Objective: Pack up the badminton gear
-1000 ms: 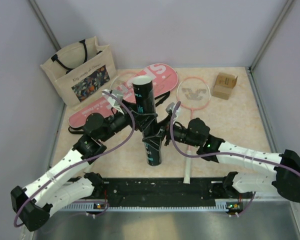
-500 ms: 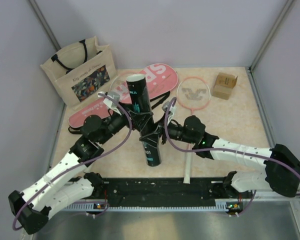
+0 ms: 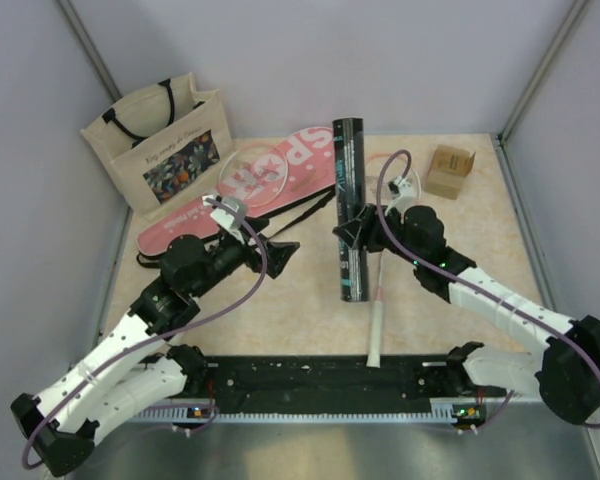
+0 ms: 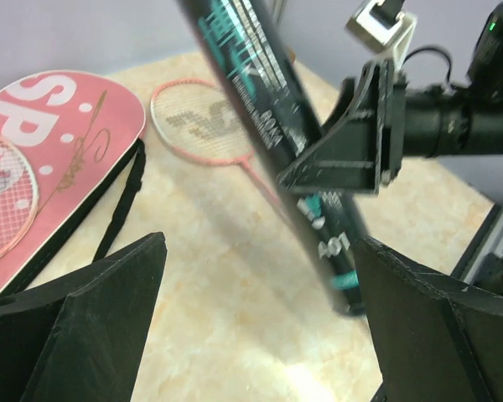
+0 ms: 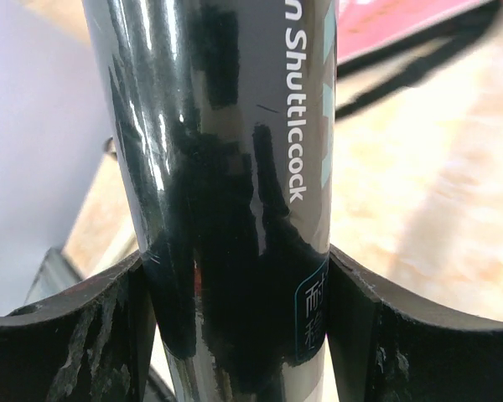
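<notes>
Right pincer (image 3: 353,232) is pinching the glossy black cylindrical shuttlecock tube (image 3: 347,165), holding it upright over the counter's middle. Left pincer (image 3: 280,252) is hanging spread, gripping nothing.

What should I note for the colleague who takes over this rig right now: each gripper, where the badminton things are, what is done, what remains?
Left gripper: open, empty, left of the tube and apart from it.
Right gripper: shut on the dark tube near mid-length; the tube is roughly upright over the table.
Pink cover: flat at the back left; one racket lies on top of it, not inside.
Second racket: on the table, partly behind the tube, handle toward the near edge.
Shuttlecocks: none in view.
Done: tube gripped.
Left: rackets and tube not yet packed.
</notes>
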You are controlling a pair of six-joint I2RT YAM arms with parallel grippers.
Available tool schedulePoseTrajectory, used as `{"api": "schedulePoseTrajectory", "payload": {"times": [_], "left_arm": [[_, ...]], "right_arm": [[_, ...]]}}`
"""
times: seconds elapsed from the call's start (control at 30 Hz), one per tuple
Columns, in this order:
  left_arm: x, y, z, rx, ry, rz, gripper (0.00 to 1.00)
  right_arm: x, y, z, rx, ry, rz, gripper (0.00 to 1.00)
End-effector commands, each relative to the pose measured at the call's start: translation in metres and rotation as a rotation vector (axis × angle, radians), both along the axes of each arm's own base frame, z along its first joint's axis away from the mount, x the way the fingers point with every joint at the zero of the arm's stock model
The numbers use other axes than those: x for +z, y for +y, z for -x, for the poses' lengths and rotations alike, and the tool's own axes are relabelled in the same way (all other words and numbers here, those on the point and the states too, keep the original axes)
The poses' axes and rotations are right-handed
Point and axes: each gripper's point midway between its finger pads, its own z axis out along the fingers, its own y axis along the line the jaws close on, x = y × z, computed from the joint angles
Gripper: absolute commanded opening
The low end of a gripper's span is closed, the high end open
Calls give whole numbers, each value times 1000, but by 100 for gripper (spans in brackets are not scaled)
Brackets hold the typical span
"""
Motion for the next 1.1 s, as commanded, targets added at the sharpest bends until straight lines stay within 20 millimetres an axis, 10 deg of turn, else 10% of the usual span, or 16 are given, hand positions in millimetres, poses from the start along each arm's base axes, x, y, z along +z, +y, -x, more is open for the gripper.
{"api": "schedulePoseTrajectory", "payload": {"times": [0.0, 0.43, 0.83, 1.07], "left_arm": [[7, 18, 3, 40, -81, -104, 99], [-39, 48, 0, 117, -61, -346, 99], [-45, 63, -6, 200, -62, -372, 99], [-49, 72, -12, 254, -54, -395, 99]], "right_arm": [[-4, -83, -23, -337, 61, 173, 34], [-77, -293, -11, -914, 328, 406, 40], [-166, -332, -22, -936, 618, 560, 62], [-159, -329, -23, -925, 620, 548, 76]]}}
